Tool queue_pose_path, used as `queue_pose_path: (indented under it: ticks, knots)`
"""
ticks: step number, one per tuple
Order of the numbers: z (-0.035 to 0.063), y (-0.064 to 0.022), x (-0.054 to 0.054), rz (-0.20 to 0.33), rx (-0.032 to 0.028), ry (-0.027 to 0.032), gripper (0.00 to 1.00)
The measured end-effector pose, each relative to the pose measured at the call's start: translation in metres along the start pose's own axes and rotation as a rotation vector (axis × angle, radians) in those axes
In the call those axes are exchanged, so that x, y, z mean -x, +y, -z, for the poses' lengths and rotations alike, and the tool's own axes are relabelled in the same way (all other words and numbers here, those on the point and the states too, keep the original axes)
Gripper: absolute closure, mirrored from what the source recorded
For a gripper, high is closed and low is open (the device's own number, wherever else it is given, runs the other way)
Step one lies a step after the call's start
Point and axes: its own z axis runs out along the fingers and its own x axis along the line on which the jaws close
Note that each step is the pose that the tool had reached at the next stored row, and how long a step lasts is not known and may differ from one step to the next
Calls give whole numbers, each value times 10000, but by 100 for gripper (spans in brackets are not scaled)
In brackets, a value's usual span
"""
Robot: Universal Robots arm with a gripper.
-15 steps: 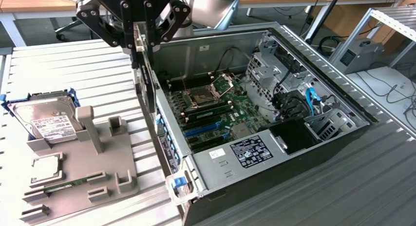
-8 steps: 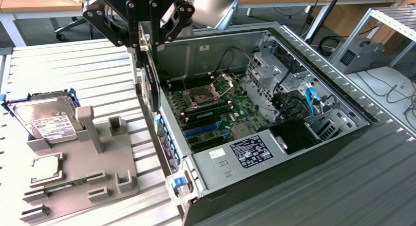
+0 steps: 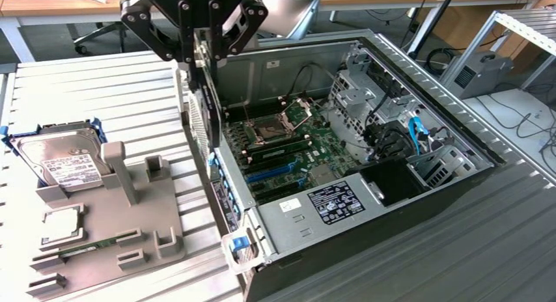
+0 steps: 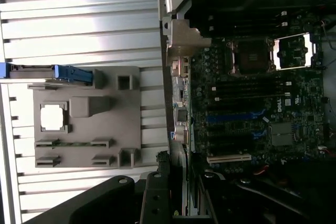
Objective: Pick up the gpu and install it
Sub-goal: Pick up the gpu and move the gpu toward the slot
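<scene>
The gpu (image 3: 205, 110) hangs upright and edge-on from my hand (image 3: 207, 48), a thin dark card with a round fan grille just showing on one face. My hand is closed partway, its two fingers pinching the card's upper edge. It carries nothing else.

The card is in the air above the rear wall of the open computer case (image 3: 434, 113), on the exterior view's left side of the case, and it is not seated in anything. Past it lies the green motherboard (image 3: 300, 146) with its open processor socket, and the blue expansion slots (image 3: 273, 173) sit nearer the power supply end of the board.

I judge that the pick-up is done and this is the carry over the case, ahead of installing. Seating the card would call for setting its lower edge parallel to and directly above one slot, with the bracket end against the rear wall, and then pressing straight down.

Off to the exterior view's left, on the slatted counter (image 3: 104, 74), a grey holder tray (image 3: 130, 211) carries a silver hard drive (image 3: 65, 162) and a narrow memory stick (image 3: 87, 245).
</scene>
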Motion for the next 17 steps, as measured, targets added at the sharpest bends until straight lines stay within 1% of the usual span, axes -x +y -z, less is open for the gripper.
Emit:
queue_pose_path:
  ticks: [17]
  knots:
    - [-5, 12, 160, 0, 0, 0, 74]
